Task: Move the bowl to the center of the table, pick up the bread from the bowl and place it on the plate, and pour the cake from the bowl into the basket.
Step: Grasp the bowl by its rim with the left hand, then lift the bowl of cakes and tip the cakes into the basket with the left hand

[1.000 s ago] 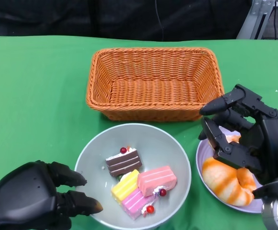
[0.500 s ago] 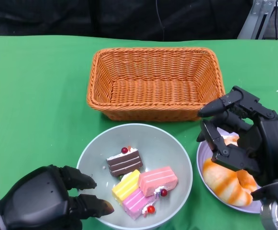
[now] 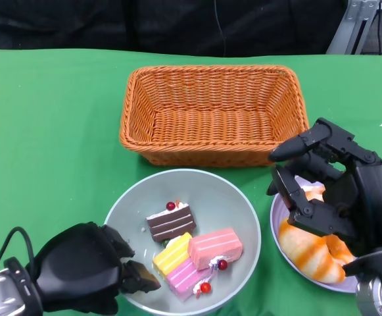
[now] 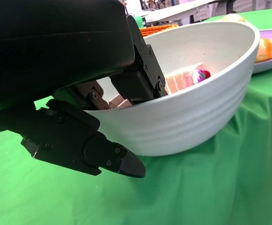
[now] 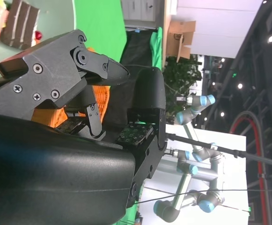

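The pale grey bowl (image 3: 210,197) sits in front of the basket and holds several cake slices: chocolate (image 3: 169,222), pink (image 3: 215,247) and yellow (image 3: 172,253). My left hand (image 3: 85,266) is at the bowl's near-left rim. In the left wrist view its fingers (image 4: 140,75) reach inside the bowl (image 4: 196,112) and its thumb is outside the outer wall, not yet pinching the rim. The bread (image 3: 306,250), a croissant, lies on the lilac plate (image 3: 279,210) at the right. My right hand (image 3: 338,184) hovers over that plate with fingers curled and nothing in them.
The empty orange wicker basket (image 3: 210,69) stands just behind the bowl, with its front wall close to the bowl's far rim. Green cloth covers the table, with bare cloth to the left of the bowl and basket.
My left hand has moved down and slightly right at the bowl's rim. My right hand has barely moved.
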Controlling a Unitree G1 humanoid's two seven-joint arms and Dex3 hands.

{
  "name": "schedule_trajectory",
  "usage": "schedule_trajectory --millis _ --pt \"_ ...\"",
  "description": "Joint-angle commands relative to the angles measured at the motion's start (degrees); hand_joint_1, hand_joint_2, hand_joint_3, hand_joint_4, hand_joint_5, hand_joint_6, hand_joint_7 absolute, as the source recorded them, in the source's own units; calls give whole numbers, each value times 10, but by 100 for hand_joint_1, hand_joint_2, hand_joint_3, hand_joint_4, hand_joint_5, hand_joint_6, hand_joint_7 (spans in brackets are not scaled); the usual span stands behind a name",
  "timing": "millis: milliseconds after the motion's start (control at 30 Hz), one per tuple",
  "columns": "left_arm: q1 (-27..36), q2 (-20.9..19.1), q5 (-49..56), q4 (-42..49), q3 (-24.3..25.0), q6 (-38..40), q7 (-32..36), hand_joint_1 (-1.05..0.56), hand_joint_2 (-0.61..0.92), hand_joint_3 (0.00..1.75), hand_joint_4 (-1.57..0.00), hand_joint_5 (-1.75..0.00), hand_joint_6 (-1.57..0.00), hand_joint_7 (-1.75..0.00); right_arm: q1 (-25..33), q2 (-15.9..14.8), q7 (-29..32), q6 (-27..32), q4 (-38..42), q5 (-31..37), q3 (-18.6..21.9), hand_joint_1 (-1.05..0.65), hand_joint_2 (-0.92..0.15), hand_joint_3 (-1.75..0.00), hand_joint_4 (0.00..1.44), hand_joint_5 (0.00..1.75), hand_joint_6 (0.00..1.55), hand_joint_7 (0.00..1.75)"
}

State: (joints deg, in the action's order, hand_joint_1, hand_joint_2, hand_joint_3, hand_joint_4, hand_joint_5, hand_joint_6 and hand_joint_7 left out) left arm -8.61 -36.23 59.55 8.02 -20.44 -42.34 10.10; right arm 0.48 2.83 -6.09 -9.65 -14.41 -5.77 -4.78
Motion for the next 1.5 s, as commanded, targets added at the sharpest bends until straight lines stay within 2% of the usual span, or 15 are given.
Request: schedule_trajectory --millis 33,467,800,967,1033,1100,1133,1200,1233,1267,1300,1333,1367,1467,1500 --pt "-4 1 3 10 -17 12 -1 -44 88 0 -86 0 -83 0 4 2 -3 -7 -5 -12 2 -11 -57 -88 73 147 70 120" --pt "-24 43 55 35 -77 101 45 -44 88 0 -87 0 -85 -1 2 8 -5 -14 -9 -16 0 -15 -57 -83 75 146 70 119" --pt "-43 38 61 77 -110 106 77 -42 89 0 -88 -1 -86 0 1 9 -7 -16 -8 -25 3 -16 -59 -81 74 148 69 121" --pt "-55 43 67 111 -125 99 135 -37 90 0 -91 -2 -89 -1 3 11 -8 -15 -10 -30 2 -14 -60 -80 74 148 70 121" --pt "-65 48 62 140 -133 81 179 -33 86 0 -104 -6 -106 -8 4 11 -6 -15 -10 -29 1 -15 -60 -79 75 147 70 120" --pt "-74 53 59 164 -140 68 217 -32 84 0 -111 -8 -115 -9 5 10 -5 -16 -10 -26 1 -16 -60 -77 75 147 70 120" --pt "-78 54 59 174 -143 64 234 -30 83 0 -120 -13 -120 -11 5 10 -5 -18 -9 -26 0 -16 -62 -74 75 146 70 120" --pt "-86 58 61 194 -149 57 265 -29 82 0 -124 -18 -124 -11 5 9 -6 -20 -8 -26 1 -16 -63 -72 75 146 70 120" --pt "-90 59 61 204 -152 54 279 -26 83 0 -106 -70 -126 -14 5 9 -6 -20 -7 -26 1 -14 -63 -73 75 146 70 119" --pt "-94 60 60 213 -155 51 289 -25 84 0 -93 -103 -125 -17 5 8 -7 -22 -5 -26 1 -14 -63 -74 75 146 70 119" --pt "-97 61 59 222 -157 47 301 -25 85 0 -85 -120 -123 -22 4 9 -7 -24 -3 -26 1 -14 -63 -74 75 146 70 119" --pt "-99 62 57 227 -160 45 308 -23 86 0 -77 -140 -111 -50 4 9 -7 -26 -2 -26 1 -14 -62 -75 75 146 70 119" --pt "-101 62 57 232 -161 43 315 -22 87 0 -74 -147 -101 -70 3 9 -8 -27 -1 -26 2 -13 -62 -75 75 146 70 119" --pt "-106 63 56 244 -163 40 335 -21 88 0 -69 -162 -84 -107 2 10 -10 -29 2 -29 2 -14 -62 -76 75 145 70 118" --pt "-108 63 54 248 -164 37 339 -20 89 1 -68 -164 -80 -114 2 10 -9 -28 1 -29 2 -14 -62 -77 75 145 70 118"
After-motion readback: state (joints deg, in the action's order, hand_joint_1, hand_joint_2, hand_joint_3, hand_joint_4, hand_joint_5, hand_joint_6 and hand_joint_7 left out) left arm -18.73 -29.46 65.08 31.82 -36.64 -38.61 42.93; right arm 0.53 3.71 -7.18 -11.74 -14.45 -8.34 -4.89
